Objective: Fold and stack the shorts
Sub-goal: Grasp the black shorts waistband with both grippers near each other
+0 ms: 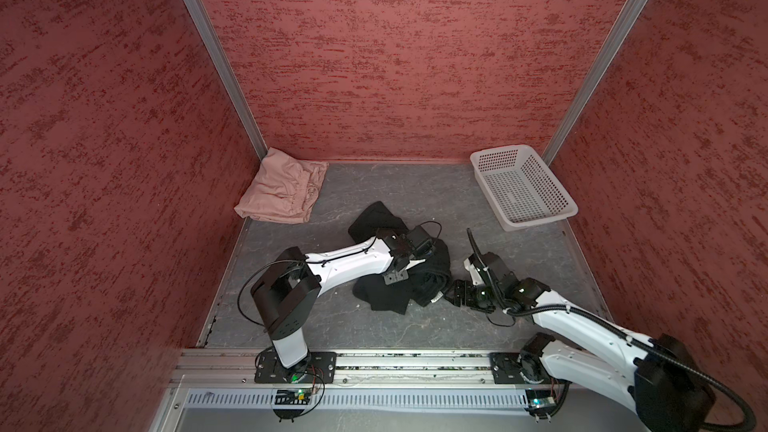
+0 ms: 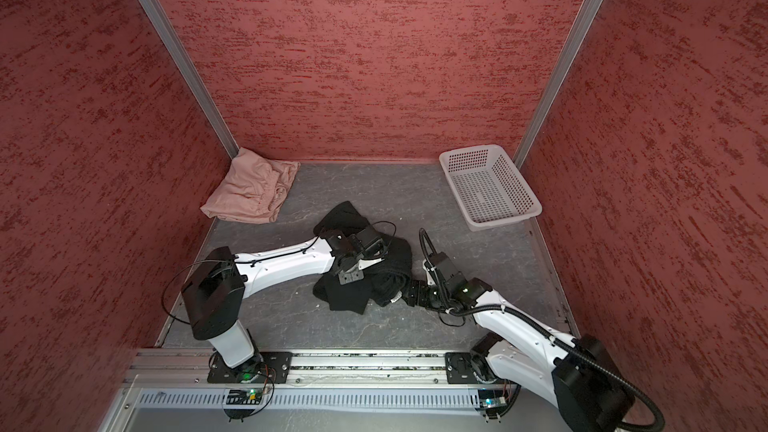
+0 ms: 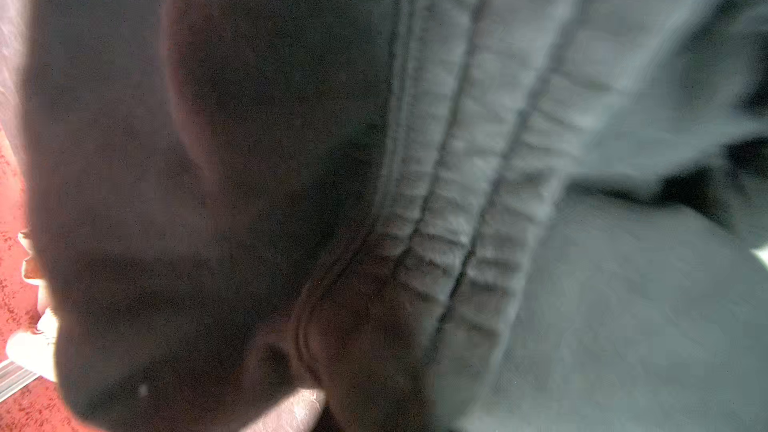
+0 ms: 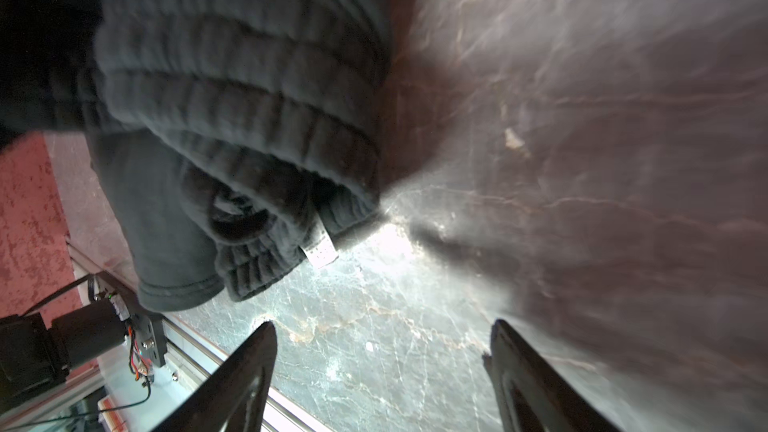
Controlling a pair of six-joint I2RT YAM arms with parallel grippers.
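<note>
The left end effector [image 1: 405, 270] [image 2: 353, 270] pointed down into the middle of the black shorts [image 1: 382, 297] [image 2: 347, 297]. Its jaws were together, and the left wrist view showed the ribbed elastic waistband [image 3: 478, 160] bunching toward them, so it appeared clamped on that fabric. The fingers themselves were too blurred and close to make out.

The right end effector [image 1: 448, 293] [image 2: 409, 295] [image 4: 382, 351] lay low over the grey marbled tabletop [image 1: 415, 193] [image 4: 374, 305], just beside the near right edge of the black shorts. Its two dark fingers [image 4: 253, 367] stood well apart with only bare tabletop between them. It held nothing and stopped short of the cloth. A small white label [image 4: 320, 249] hung from the waistband [image 4: 232, 76] facing it.

The black shorts sat crumpled near the centre of the tabletop, partly under the left arm. The pink shorts [image 1: 282, 189] [image 2: 249, 187] rested loosely folded in the far left corner, against the red wall and well apart from the black pair.

The white perforated basket [image 1: 544, 184] [image 2: 513, 182] stood in the far right corner, its holed bottom fully in sight. Both pairs of shorts lay outside it.
</note>
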